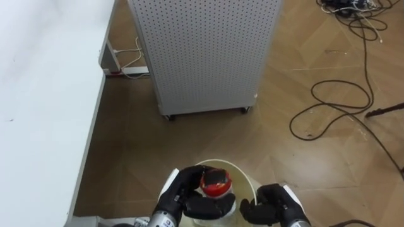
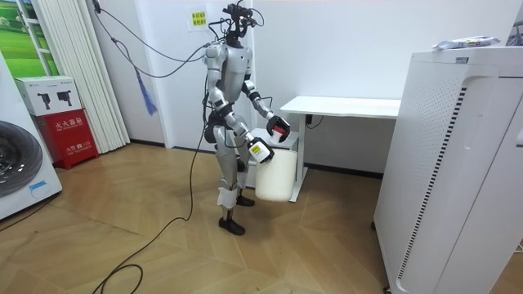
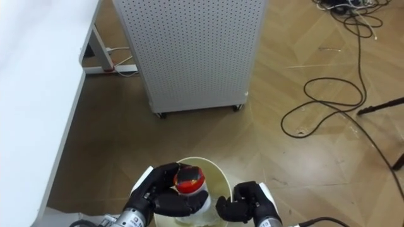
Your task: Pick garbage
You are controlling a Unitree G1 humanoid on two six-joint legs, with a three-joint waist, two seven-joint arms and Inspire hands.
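Garbage item, red-capped and possibly a small clear jar, is gripped in my left hand, fingers wrapped round it, directly above the pale bin. Any label on it is too small for me to read. Right hand is curled up just beside it, holding the bin by its rim. White desk is on my left.
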